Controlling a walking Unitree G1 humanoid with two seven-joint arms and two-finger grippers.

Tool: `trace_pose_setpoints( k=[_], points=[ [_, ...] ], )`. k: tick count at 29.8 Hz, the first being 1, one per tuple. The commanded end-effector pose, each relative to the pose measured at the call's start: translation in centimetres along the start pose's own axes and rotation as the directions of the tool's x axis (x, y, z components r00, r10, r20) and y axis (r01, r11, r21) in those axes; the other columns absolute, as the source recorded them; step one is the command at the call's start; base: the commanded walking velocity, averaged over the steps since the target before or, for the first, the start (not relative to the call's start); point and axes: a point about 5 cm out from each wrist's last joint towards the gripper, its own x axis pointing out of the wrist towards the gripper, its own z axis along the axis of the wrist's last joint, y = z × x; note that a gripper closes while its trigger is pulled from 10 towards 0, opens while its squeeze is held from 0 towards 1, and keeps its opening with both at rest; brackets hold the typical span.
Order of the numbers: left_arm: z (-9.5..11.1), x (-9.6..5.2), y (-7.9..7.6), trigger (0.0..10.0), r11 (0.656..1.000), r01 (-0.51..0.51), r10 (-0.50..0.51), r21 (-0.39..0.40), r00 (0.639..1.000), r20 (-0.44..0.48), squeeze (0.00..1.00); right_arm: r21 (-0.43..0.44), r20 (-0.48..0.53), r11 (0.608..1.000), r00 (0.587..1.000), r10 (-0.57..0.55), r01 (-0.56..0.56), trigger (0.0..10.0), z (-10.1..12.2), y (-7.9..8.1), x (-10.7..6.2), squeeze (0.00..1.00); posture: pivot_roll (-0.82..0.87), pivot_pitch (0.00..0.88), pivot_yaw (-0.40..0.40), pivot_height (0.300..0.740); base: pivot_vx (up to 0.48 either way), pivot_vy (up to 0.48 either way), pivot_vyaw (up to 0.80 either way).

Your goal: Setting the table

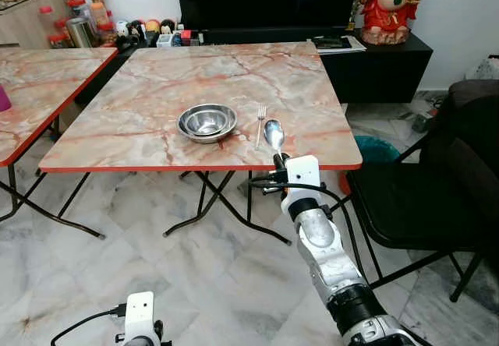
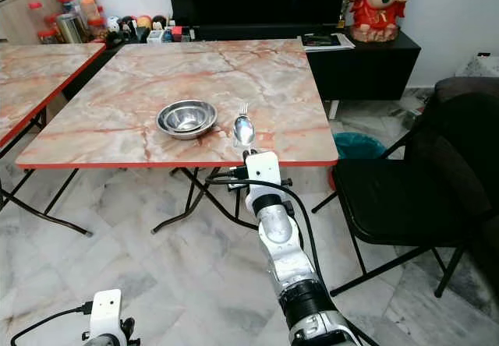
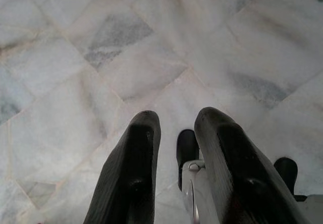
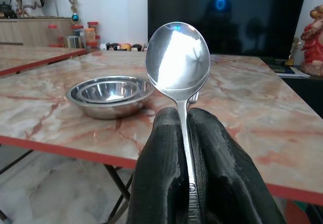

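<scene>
Now, line by line:

Right end effector (image 1: pixel 279 157): clenched on the spoon (image 1: pixel 274 135), at the near edge of the bench (image 1: pixel 148 120), near the centre of the left eye view.

Spoon: held by its handle with the bowl upward, rising over the red rim of the bench; the handle runs down between the two black fingers (image 4: pixel 161 183).

Key relation: the fork (image 1: pixel 260 125) lies on the bench just beyond and slightly left of the raised spoon, its long axis running away from the robot, tines at the far end. The steel bowls (image 1: pixel 207 121), nested, sit left of the fork. My reading is that the spoon belongs beside the fork, parallel to it, so the move is forward and down.

Nearer arm: the right one, already at the rim.

Left end effector (image 3: pixel 174 163): hanging low at the bottom left of the left eye view, fingers parted and grasping nothing, over the marble floor (image 3: pixel 91 57).

View difference: the right wrist view gives the grip itself and the nested bowls beyond the spoon at bench height; the head views give the layout from above and the black chair (image 1: pixel 421 198) at right.
</scene>
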Motion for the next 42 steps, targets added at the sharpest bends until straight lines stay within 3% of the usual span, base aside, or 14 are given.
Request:
trace_pose_setpoints(
  k=[1, 42],
  points=[
    [0.28, 0.05, 0.52, 10.0, 1.000, -0.018, 0.018, -0.008, 1.000, 0.008, 0.00, 0.020, 0.014, 1.000, 1.000, -0.013, 0.013, 10.0, 0.70, -0.09, 0.40, 0.00, -0.02, 0.000, 0.035, 0.740, 0.315, 0.000, 0.00],
    [0.36, 0.07, 0.60, 10.0, 0.999, -0.032, 0.032, -0.005, 0.999, 0.011, 0.00, 0.000, 0.009, 1.000, 1.000, 0.013, -0.013, 10.0, 0.56, 0.21, 0.44, 0.00, -0.02, 0.000, 0.032, 0.740, 0.321, 0.000, -0.03]
  ],
)
